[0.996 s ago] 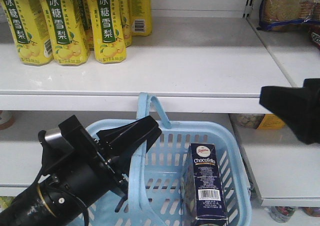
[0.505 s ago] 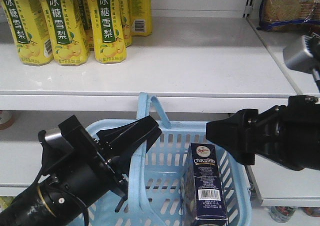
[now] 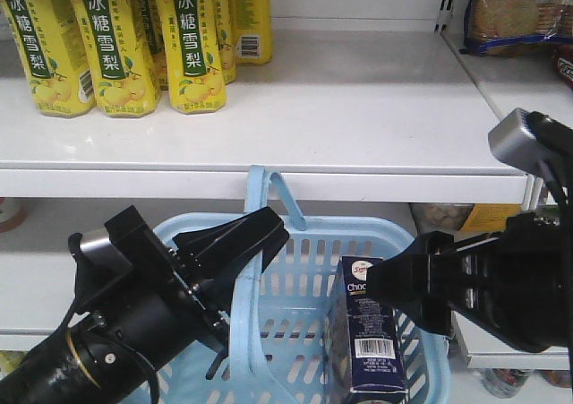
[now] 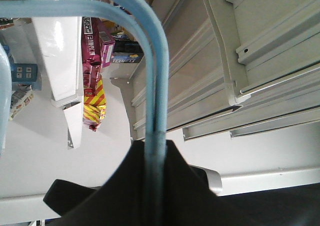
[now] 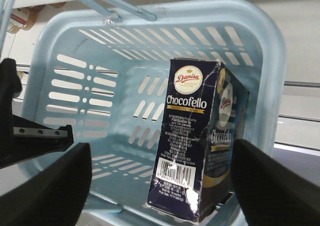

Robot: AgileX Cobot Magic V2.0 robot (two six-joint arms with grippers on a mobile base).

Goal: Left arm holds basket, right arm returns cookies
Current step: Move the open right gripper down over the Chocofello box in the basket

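Against the right wall of the light blue basket (image 3: 358, 229) the cookies carton (image 5: 185, 156) stands on end, barcode low. Just in front of its upper part hovers the right gripper (image 3: 387, 283), its fingers (image 5: 45, 186) spread wide to either side, apart from the carton. A little left of the basket's middle the left gripper (image 3: 235, 243) pinches a hoop handle (image 4: 156, 85). Yellow drink bottles (image 3: 188, 46) stand at the left end of the white shelf (image 3: 358, 108) above

Right hand (image 3: 380, 283) moved in, lower, now overlapping cookies (image 3: 372, 355) top.
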